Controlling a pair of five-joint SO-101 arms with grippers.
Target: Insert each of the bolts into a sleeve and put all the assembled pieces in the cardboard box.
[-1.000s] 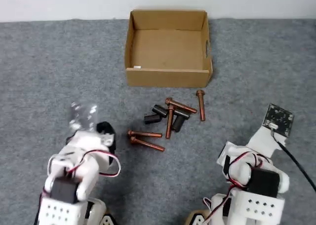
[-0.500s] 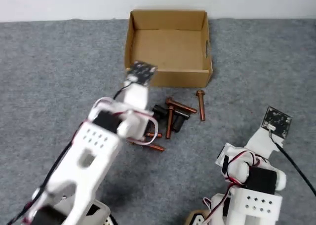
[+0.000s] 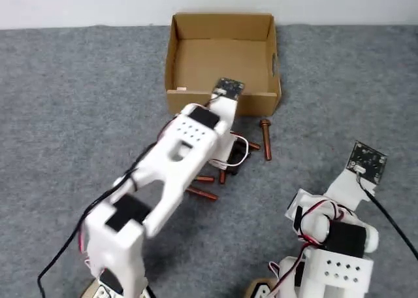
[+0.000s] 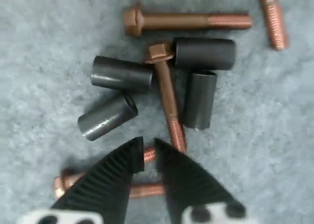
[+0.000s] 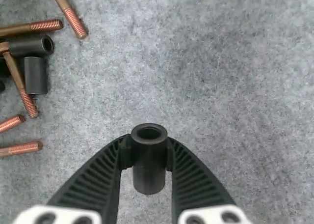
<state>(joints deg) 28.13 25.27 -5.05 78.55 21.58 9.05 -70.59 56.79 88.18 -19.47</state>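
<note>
Several copper bolts and black sleeves lie in a heap on the grey carpet, in front of the cardboard box (image 3: 222,103). My left gripper (image 4: 149,154) hangs just above the heap, its fingertips nearly together with nothing between them. Beyond its tips lie a bolt (image 4: 167,98) and three sleeves (image 4: 121,74) (image 4: 107,117) (image 4: 199,100); a fourth sleeve (image 4: 203,53) lies past them. My right gripper (image 5: 147,155) is shut on an upright black sleeve (image 5: 148,160), off to the side of the heap. In the high view the left arm (image 3: 189,148) covers most of the heap.
One bolt (image 3: 265,140) lies apart at the heap's right end, another (image 3: 202,193) at its near side. The box stands with its top open and a small white scrap (image 3: 181,89) inside. The right arm's base (image 3: 336,246) sits at the front right, with carpet all around.
The left arm swung down from its folded rest at the front left and stretched out over the heap. The right arm has kept still with its sleeve.
</note>
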